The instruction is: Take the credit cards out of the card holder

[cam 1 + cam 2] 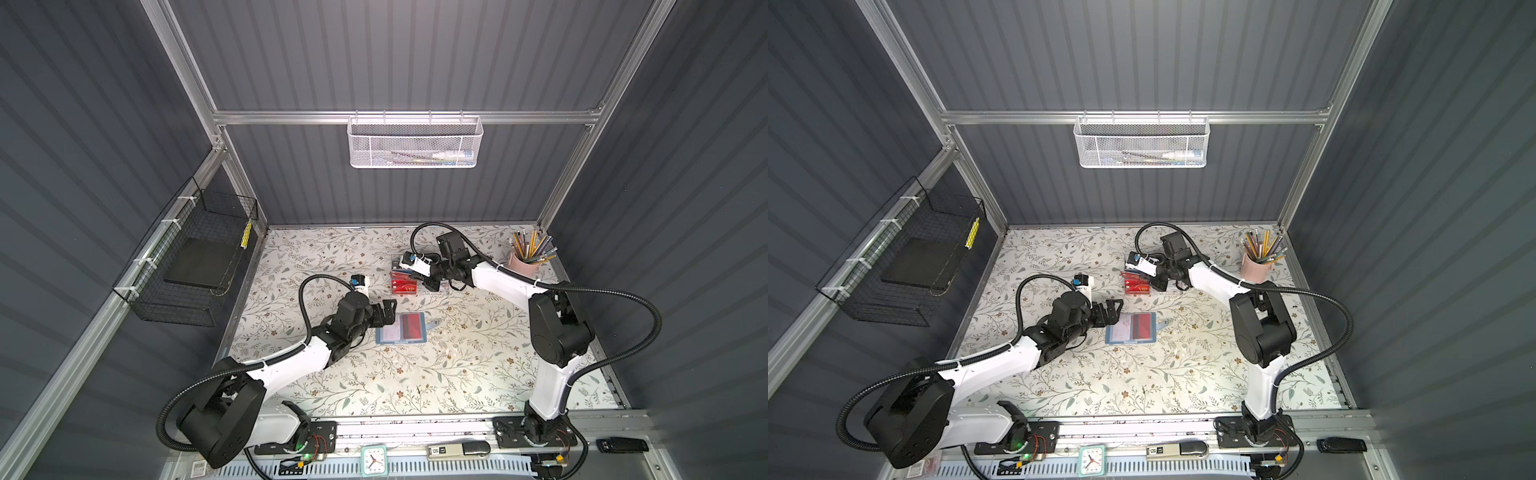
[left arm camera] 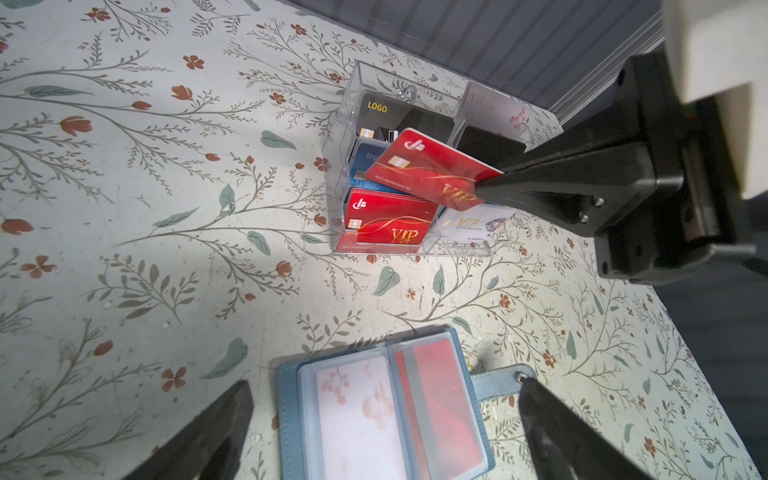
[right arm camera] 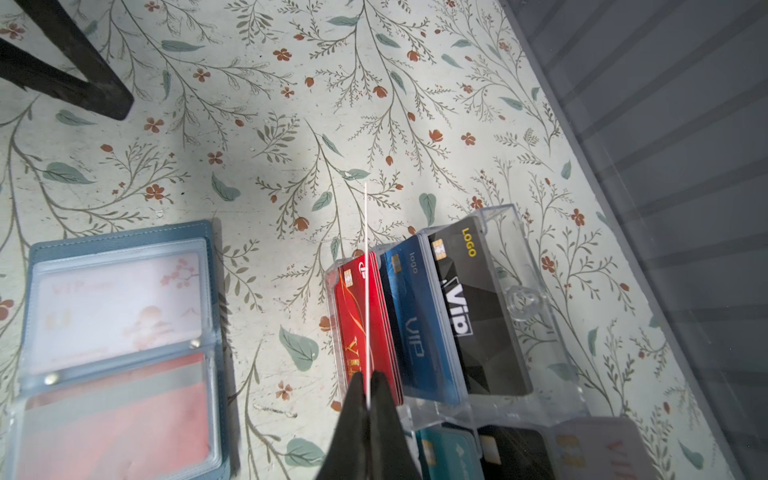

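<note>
While right fingers (image 2: pixel 540 183) are clamped on 1 red VIP card (image 2: pixel 428 166), left fingers (image 2: pixel 552 428) are spread wide w/ nothing between them. Slate-blue card holder (image 1: pixel 405 332) lies open flat on desk (image 1: pixel 415 382), roughly mid-desk, clear sleeves up. Left fingers hang just beside its left edge in both top views. Left wrist view has 1 tip either side of it, 1 of them near closure tab (image 2: pixel 496 384). Contact w/ tab: can't tell. 2 cards sit in the sleeves, side by side: pale card w/ pink blossoms (image 2: pixel 353 415) and red card w/ grey stripe (image 2: pixel 444 415). Held card is tilted over clear acrylic rack (image 3: pixel 521 301), which stands behind holder, toward back wall. Right wrist view gets it edge-on, a thin white line above rack's red stack (image 2: pixel 390 220). Touching rack or not: can't tell. Rack also carries blue card (image 3: pixel 411 324) and black LOGO card (image 3: pixel 486 332). Pink pencil cup (image 1: pixel 523 266) at back right corner, well apart.
</note>
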### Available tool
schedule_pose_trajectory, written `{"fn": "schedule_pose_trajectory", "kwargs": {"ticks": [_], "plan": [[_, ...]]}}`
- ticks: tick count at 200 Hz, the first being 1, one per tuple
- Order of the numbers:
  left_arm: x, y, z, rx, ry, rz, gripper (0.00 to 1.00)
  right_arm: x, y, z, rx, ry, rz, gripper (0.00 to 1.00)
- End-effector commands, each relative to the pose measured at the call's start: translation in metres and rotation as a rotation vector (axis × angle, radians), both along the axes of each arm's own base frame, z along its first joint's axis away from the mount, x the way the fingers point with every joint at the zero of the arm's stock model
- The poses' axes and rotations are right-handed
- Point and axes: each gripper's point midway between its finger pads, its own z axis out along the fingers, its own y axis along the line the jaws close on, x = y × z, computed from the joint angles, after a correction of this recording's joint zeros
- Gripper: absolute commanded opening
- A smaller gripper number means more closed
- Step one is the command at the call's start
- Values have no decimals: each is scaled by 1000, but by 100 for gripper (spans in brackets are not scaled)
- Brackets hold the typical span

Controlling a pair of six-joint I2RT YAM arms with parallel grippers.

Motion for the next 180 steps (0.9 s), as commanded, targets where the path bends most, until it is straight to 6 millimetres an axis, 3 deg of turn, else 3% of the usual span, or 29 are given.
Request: {"fn": "schedule_pose_trajectory", "kwargs": {"ticks": [1, 72, 180], "plan": [[-1, -2, -1, 7, -12, -10, 100, -2, 3, -14, -22, 48, 21, 0], [1, -2, -2, 11, -11, -10, 100, 2, -3, -40, -83, 73, 0, 0], [3, -3, -5, 12, -10, -7, 100, 20, -7, -47, -105, 40, -45, 0]]}}
